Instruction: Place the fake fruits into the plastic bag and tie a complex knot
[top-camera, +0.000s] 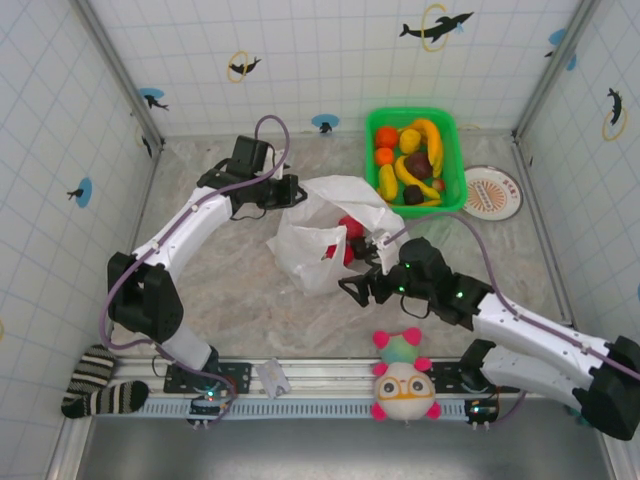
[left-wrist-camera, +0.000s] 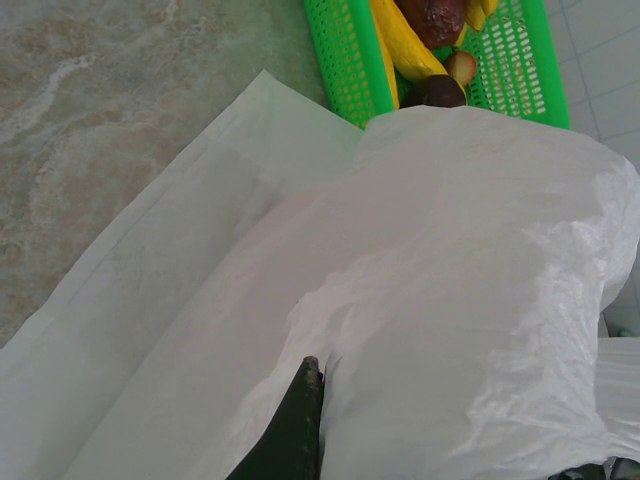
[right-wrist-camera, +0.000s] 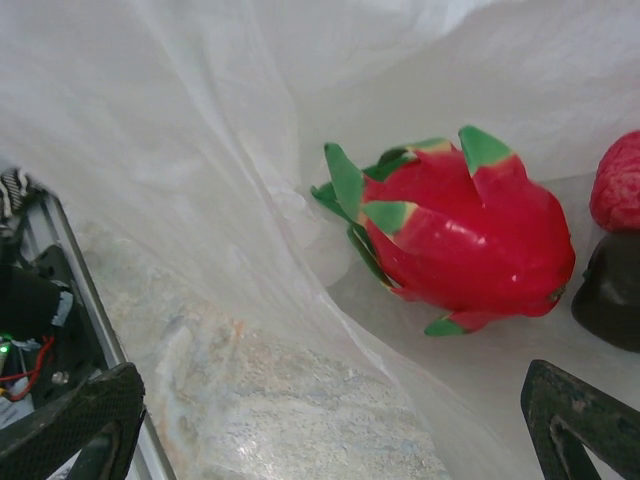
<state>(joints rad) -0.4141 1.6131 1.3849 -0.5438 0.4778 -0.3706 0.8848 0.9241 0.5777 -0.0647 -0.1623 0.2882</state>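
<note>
The white plastic bag (top-camera: 310, 235) lies in the middle of the table with its mouth toward the right. My left gripper (top-camera: 291, 192) is shut on the bag's upper edge; in the left wrist view one dark fingertip (left-wrist-camera: 311, 372) pokes out of the film (left-wrist-camera: 450, 280). My right gripper (top-camera: 366, 270) stands open at the mouth, its fingers (right-wrist-camera: 85, 420) wide apart with nothing held. Inside the bag lie a pink dragon fruit (right-wrist-camera: 470, 235), a red fruit (right-wrist-camera: 618, 180) and a dark purple fruit (right-wrist-camera: 612, 292). More fake fruits (top-camera: 410, 160) sit in the basket.
The green basket (top-camera: 452, 150) stands at the back right, with a round plate (top-camera: 493, 192) beside it. A pink-and-green plush toy (top-camera: 403, 378) sits at the near edge between the arm bases. A striped sock (top-camera: 95, 385) lies at the near left.
</note>
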